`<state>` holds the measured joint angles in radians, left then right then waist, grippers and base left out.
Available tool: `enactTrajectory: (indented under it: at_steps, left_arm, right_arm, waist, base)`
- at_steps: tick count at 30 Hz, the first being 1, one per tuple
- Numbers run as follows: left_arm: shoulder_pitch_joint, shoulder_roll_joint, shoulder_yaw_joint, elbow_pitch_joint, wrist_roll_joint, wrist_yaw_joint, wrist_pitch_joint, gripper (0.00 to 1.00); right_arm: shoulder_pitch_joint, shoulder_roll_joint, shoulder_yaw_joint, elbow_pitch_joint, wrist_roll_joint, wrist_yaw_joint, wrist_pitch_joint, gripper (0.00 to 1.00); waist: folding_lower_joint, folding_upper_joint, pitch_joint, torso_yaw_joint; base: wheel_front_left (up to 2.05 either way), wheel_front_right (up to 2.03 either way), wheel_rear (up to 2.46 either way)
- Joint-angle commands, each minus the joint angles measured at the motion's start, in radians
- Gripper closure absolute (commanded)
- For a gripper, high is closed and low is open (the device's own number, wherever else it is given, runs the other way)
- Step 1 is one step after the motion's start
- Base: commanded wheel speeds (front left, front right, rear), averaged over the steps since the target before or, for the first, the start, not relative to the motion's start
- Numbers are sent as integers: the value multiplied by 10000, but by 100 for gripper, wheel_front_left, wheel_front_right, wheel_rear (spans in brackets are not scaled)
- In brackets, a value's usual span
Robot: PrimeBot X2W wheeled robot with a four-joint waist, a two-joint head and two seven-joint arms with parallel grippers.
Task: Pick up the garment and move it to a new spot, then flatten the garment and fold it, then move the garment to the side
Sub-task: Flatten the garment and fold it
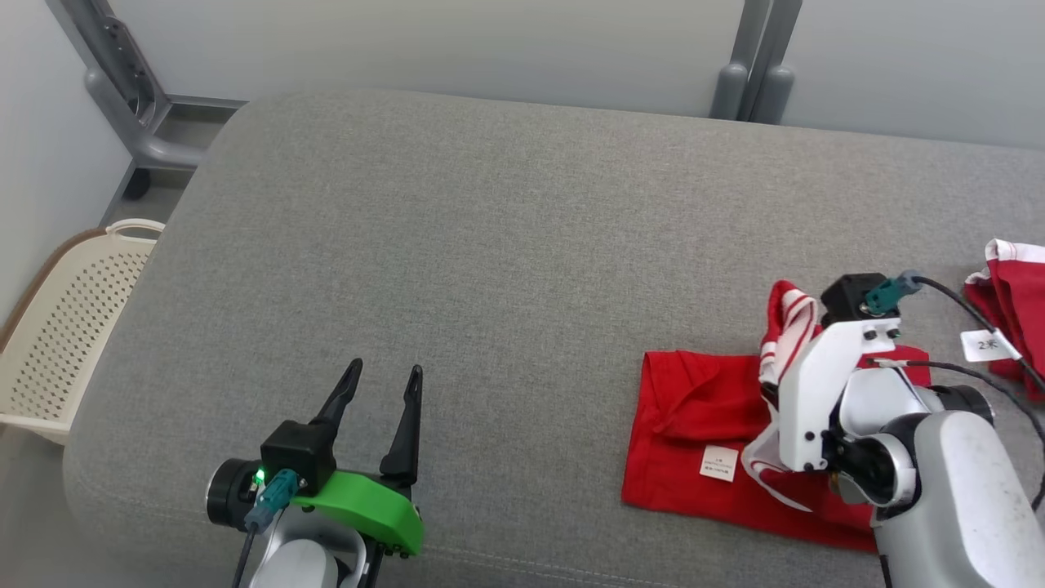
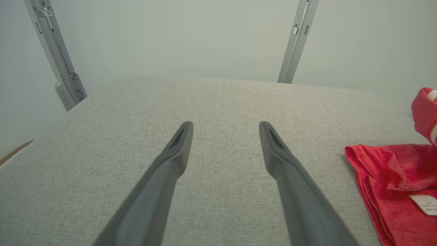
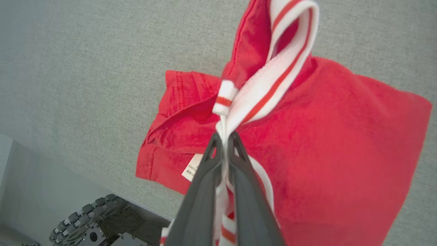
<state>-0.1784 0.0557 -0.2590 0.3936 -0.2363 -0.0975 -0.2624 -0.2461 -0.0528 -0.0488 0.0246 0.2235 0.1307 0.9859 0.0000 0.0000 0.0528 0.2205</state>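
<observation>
The garment (image 1: pixel 694 425) is red with a white-and-red striped band and lies folded on the grey cushion at the right, near the front edge. A white label (image 1: pixel 718 463) shows on it. My right gripper (image 3: pixel 224 136) is shut on the striped band (image 3: pixel 273 78), which is lifted above the rest of the garment (image 3: pixel 341 136). In the head view the right arm (image 1: pixel 824 392) covers the grip. Far to the left, my left gripper (image 1: pixel 384 384) stands open over bare cushion with nothing between its fingers (image 2: pixel 181 143). The garment's left edge (image 2: pixel 382 171) shows in the left wrist view.
A second red and white garment (image 1: pixel 1012 310) lies at the far right edge. A cream perforated basket (image 1: pixel 73 318) stands on the floor left of the cushion. Grey metal frame legs (image 1: pixel 755 77) rise behind the cushion (image 1: pixel 490 245).
</observation>
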Motion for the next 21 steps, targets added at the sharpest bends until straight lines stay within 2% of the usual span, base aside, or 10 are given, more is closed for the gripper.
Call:
enactTrajectory:
  at_steps: [1, 11, 19, 20, 21]
  left_arm:
    - [-171, 10, 0, 0, 46, -47, -25, 0]
    - [-320, -9, -29, 6, 113, -53, -25, 0]
    - [-341, -21, -55, 43, 109, -62, -25, 0]
    - [-341, -24, -63, 47, 103, -64, -25, 0]
    - [-344, -25, -73, 50, 94, -66, -25, 0]
  right_arm:
    - [-241, -1, 300, 335, 157, -1, -162, 100]
    - [-897, 4, 1660, 1885, 962, -1, -932, 100]
    - [-1287, 3, 2087, 2867, 1380, -1, -1693, 100]
    - [-1339, 3, 2095, 2939, 1403, -1, -1830, 59]
    - [-1356, 5, 2084, 3068, 1481, -1, -1912, 0]
  waist:
    - [0, 0, 51, 62]
    - [0, 0, 172, 201]
    - [0, 0, 217, 248]
    - [0, 0, 218, 255]
    - [0, 0, 218, 261]
  base:
    - [0, 0, 0]
    - [0, 0, 0]
    - [0, 0, 0]
    - [0, 0, 0]
    - [0, 0, 0]
